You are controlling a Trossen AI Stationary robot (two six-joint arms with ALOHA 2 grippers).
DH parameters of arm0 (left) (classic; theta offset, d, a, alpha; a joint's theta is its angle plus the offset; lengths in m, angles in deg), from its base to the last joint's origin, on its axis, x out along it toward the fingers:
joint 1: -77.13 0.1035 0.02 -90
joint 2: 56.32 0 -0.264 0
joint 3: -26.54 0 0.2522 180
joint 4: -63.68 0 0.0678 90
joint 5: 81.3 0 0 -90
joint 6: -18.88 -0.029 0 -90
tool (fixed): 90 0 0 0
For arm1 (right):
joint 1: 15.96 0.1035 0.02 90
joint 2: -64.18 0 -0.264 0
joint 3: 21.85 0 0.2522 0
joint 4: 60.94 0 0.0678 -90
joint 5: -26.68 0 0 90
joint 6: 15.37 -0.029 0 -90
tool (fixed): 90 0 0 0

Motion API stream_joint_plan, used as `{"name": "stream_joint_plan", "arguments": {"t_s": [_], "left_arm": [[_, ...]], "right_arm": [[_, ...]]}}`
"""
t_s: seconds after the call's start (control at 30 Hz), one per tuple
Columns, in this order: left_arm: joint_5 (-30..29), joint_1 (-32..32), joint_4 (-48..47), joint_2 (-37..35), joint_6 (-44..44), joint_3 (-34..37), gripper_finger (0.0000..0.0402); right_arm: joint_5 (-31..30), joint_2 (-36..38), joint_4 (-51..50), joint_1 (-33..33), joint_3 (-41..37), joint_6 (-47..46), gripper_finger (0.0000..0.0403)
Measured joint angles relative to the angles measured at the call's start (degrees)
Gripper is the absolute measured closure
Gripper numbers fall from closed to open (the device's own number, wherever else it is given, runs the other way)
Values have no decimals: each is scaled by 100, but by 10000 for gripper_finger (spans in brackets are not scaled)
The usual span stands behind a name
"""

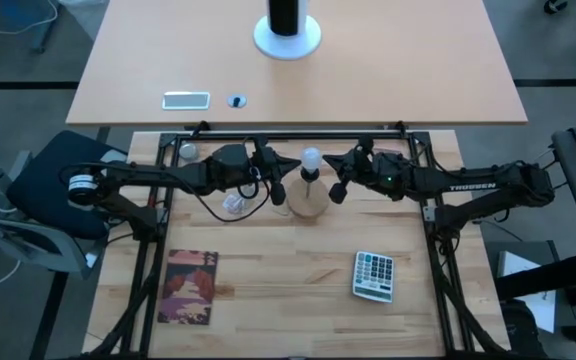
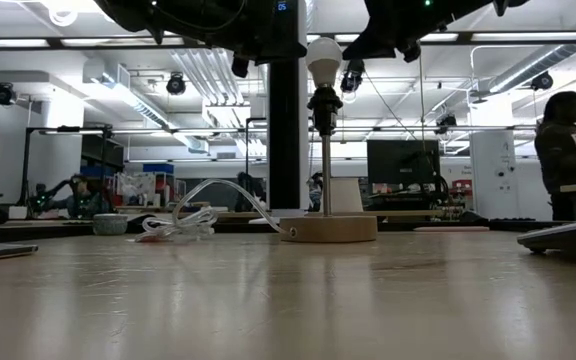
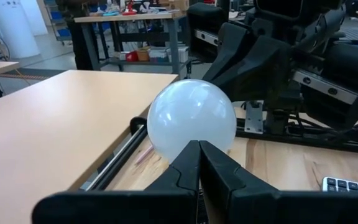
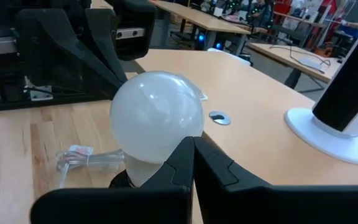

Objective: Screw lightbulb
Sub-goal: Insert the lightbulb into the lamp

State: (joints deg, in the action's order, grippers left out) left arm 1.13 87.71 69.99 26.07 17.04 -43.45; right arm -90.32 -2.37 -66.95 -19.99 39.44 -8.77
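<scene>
The lightbulb (image 2: 323, 58) stands upright, globe up, long axis vertical, in the lamp socket (image 2: 324, 103) near the worktop's rear edge. The left gripper (image 1: 280, 181) and right gripper (image 1: 340, 184) flank it, both closed and empty.

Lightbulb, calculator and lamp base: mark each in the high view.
lightbulb (image 1: 311, 157), high view, top of the white globe.
calculator (image 1: 374, 276), high view, middle of the keypad.
lamp base (image 1: 308, 208), high view, wooden disc's front edge.
</scene>
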Motion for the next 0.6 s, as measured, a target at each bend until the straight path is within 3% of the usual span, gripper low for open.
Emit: {"name": "stream_joint_plan", "arguments": {"t_s": [0.6], "left_arm": [[-92, 19, -105, -37, -13, 0, 401]], "right_arm": [[21, 87, -155, 84, 0, -156, 403]]}}
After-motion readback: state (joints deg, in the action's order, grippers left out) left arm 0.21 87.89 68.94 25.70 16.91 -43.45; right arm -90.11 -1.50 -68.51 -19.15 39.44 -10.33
